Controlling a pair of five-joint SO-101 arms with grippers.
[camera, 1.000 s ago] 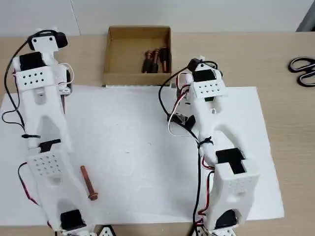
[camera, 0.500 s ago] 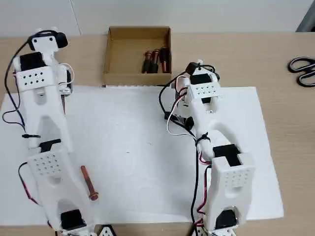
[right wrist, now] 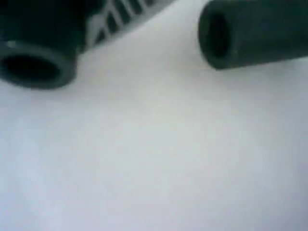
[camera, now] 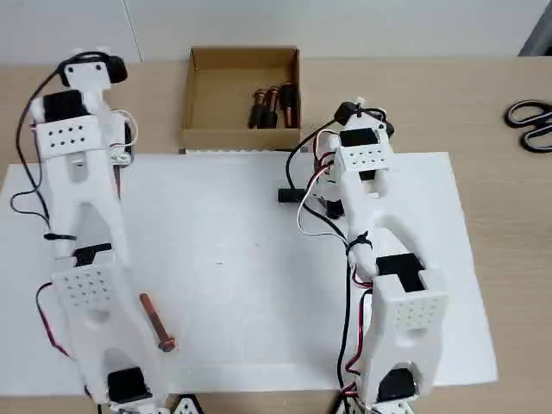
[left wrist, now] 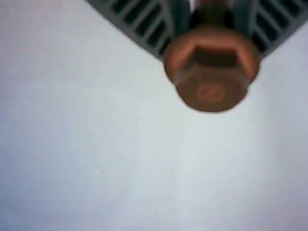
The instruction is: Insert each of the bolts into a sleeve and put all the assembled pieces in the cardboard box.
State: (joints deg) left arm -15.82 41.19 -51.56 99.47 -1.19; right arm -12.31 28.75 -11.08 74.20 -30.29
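Observation:
My left gripper [left wrist: 211, 26] is shut on a copper bolt [left wrist: 211, 72], whose hex head faces the camera between ribbed dark fingers [left wrist: 139, 21], just above the white sheet. My right gripper [right wrist: 55, 33] is shut on a black sleeve [right wrist: 33, 65] with its open end showing. A second black sleeve [right wrist: 255, 33] lies on the sheet close by, and in the high view this sleeve [camera: 289, 194] sticks out beside the right arm. One loose bolt [camera: 155, 321] lies near the left arm's base. The cardboard box [camera: 200, 95] holds three assembled pieces [camera: 272, 105].
The white sheet [camera: 233, 259] covers the table between the arms, with open room in its middle. Black scissors [camera: 528, 125] lie at the far right on the wood. The box stands just past the sheet's far edge.
The right arm has shifted a little to the right, uncovering the black sleeve on the sheet. The left arm's wrist has moved slightly right. The loose bolt has stayed put.

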